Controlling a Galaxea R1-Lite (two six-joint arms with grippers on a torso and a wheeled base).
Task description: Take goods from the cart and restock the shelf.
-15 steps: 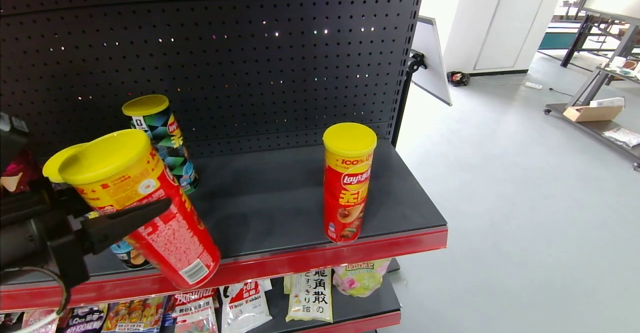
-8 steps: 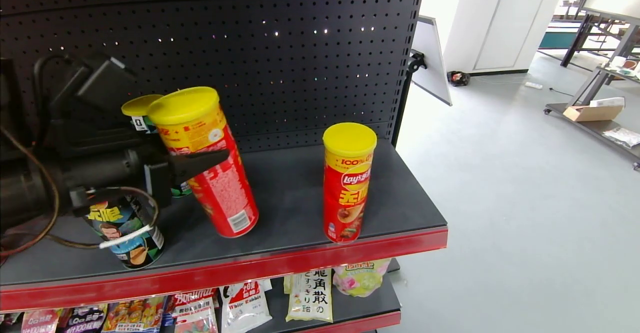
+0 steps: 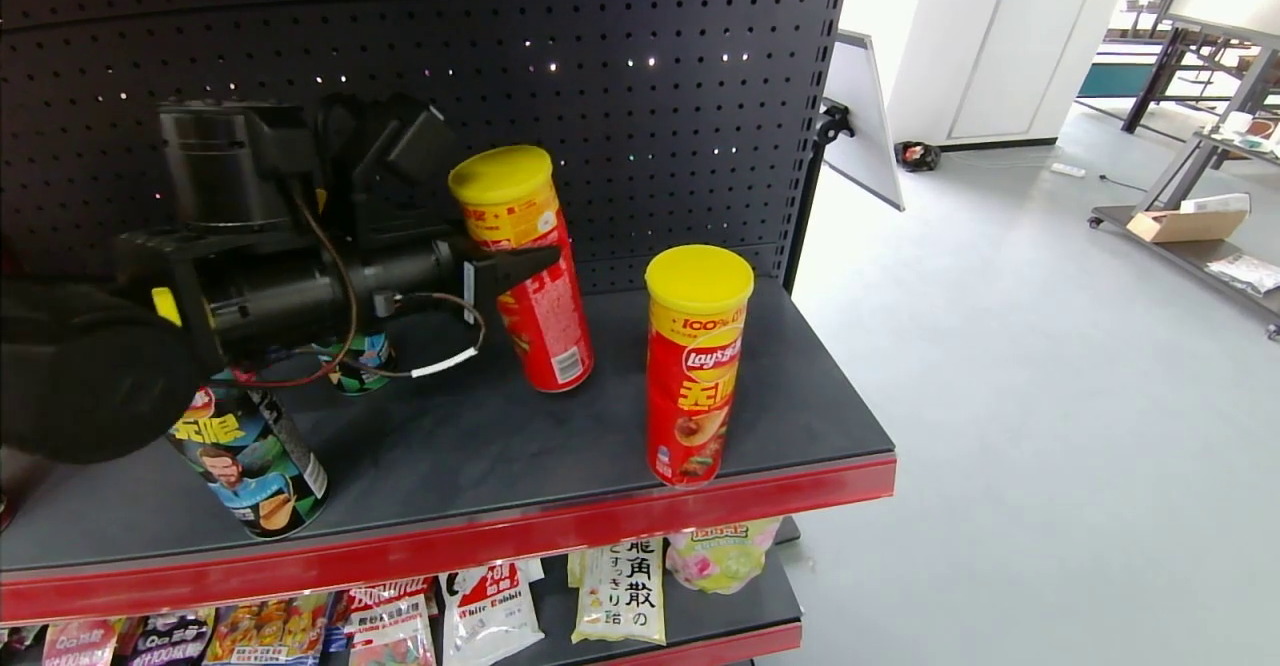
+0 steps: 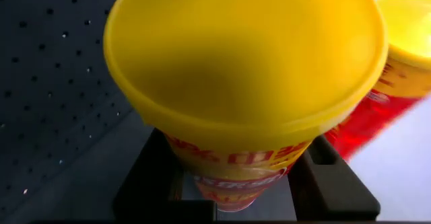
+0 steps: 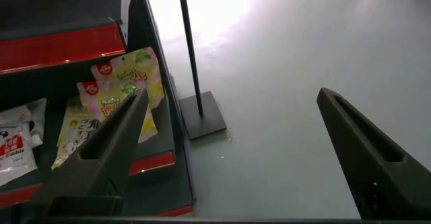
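Head view: a red chip can (image 3: 545, 331) with yellow lid tilts over the shelf (image 3: 600, 416) (near an upright twin (image 3: 690, 386)), left claw (image 3: 520, 246) clamped around it below the lid; right claw (image 5: 232, 96) gapes empty.

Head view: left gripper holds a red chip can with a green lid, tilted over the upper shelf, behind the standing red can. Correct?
No, the lid is yellow, not green. So: the left gripper holds a red chip can with a yellow lid, tilted over the upper shelf, behind the standing red can. The head and left wrist views show it.
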